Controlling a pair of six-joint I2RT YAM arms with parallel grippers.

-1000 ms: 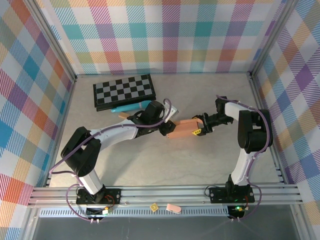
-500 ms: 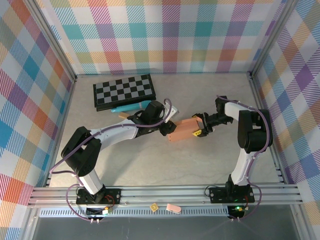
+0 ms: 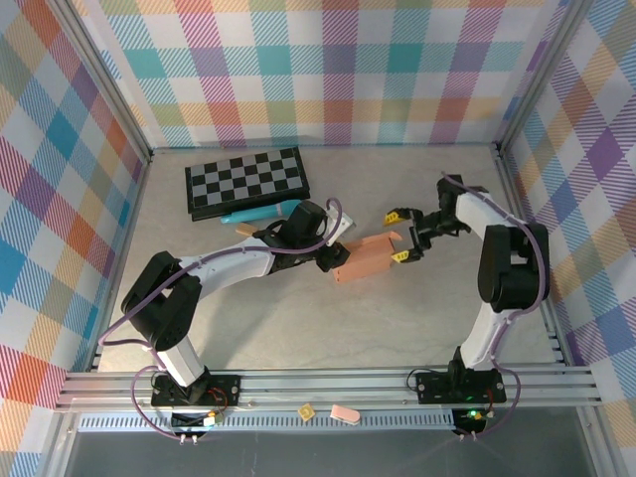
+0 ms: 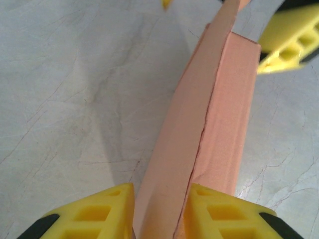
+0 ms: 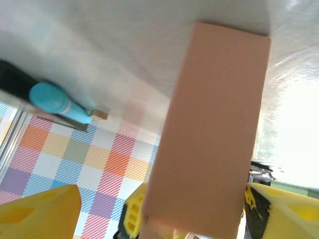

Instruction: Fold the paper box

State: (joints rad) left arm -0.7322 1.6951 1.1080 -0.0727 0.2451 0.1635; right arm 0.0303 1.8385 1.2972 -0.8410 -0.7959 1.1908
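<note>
Counted one salmon-orange thin cardboard paper box, lying near the middle of the pale grey table, between the two grippers. Found left gripper clamped on an upright panel at the paper box's left end, one yellow pad on each face of the panel. Found right gripper spread wide at the box's right end, gripping nothing. Saw the box end between its two yellow fingers, with a gap only on the left side in the right wrist view. Counted one black-and-grey chequered board at the far left of the table. Counted one teal cylindrical stick just beside the board's near edge and one small tan block by the stick's left end. Counted two loose bits on the front rail: one small yellow piece and one small pink piece.
</note>
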